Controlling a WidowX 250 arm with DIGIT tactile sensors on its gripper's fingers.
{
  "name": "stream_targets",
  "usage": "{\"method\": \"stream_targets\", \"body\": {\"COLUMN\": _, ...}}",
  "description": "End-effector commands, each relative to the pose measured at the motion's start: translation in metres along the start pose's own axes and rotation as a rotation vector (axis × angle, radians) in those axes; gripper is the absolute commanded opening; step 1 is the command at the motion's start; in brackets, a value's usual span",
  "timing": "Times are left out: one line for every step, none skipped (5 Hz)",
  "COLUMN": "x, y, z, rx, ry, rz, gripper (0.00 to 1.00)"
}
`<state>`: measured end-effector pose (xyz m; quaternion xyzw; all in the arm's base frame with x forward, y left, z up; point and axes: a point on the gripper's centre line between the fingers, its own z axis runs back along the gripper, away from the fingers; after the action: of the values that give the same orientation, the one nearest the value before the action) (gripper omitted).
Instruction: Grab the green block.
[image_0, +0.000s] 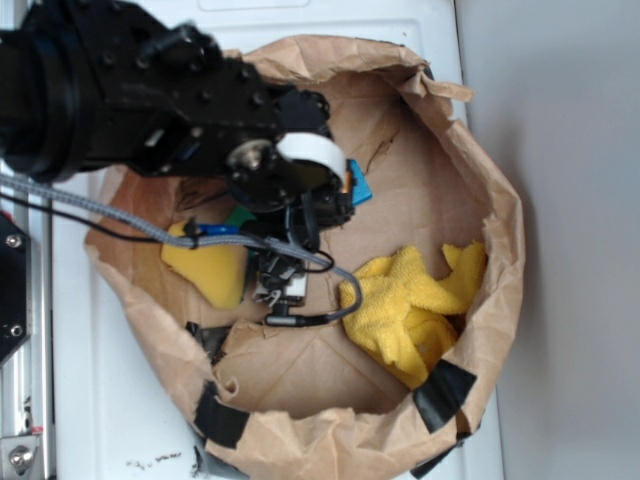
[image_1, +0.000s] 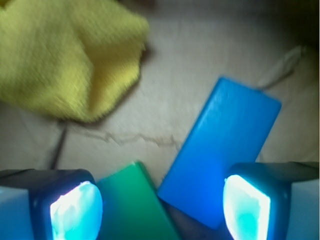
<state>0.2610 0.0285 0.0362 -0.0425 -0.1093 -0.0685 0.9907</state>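
Exterior view: the arm reaches into the paper bag (image_0: 480, 200), largely hiding the green block (image_0: 240, 215) beside one yellow sponge (image_0: 210, 265); one yellow cloth (image_0: 415, 300) lies apart. Wrist view: the fingers (image_1: 76, 207) stand wide and empty, one green block (image_1: 132, 205) and one blue slab (image_1: 225, 150) touching between them. Judgement: approach step; next, shift toward the green block and descend without catching the blue slab.

Brown paper bag (image_0: 300, 370) on white top (image_0: 110, 400), rim rolled down. On bag floor: green block (image_1: 132, 202) between fingers (image_1: 75, 210), nearer left one; blue slab (image_1: 220, 150) touching it, reaching right finger; yellow cloth (image_1: 65, 55) beyond left finger.
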Motion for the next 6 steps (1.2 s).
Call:
{"method": "stream_targets", "body": {"x": -0.008, "y": 0.012, "z": -0.012, "rx": 0.076, "ry": -0.011, "rz": -0.013, "gripper": 1.0}}
{"method": "stream_targets", "body": {"x": -0.014, "y": 0.011, "z": -0.005, "rx": 0.05, "ry": 0.0, "rz": -0.028, "gripper": 1.0}}
{"method": "stream_targets", "body": {"x": -0.015, "y": 0.008, "z": 0.01, "rx": 0.007, "ry": 0.003, "rz": -0.016, "gripper": 1.0}}
{"method": "stream_targets", "body": {"x": -0.018, "y": 0.004, "z": 0.022, "rx": -0.035, "ry": 0.019, "rz": -0.016, "gripper": 1.0}}
{"method": "stream_targets", "body": {"x": -0.021, "y": 0.003, "z": 0.024, "rx": -0.051, "ry": 0.012, "rz": -0.027, "gripper": 1.0}}
{"method": "stream_targets", "body": {"x": -0.022, "y": -0.002, "z": 0.012, "rx": -0.044, "ry": 0.011, "rz": -0.033, "gripper": 1.0}}
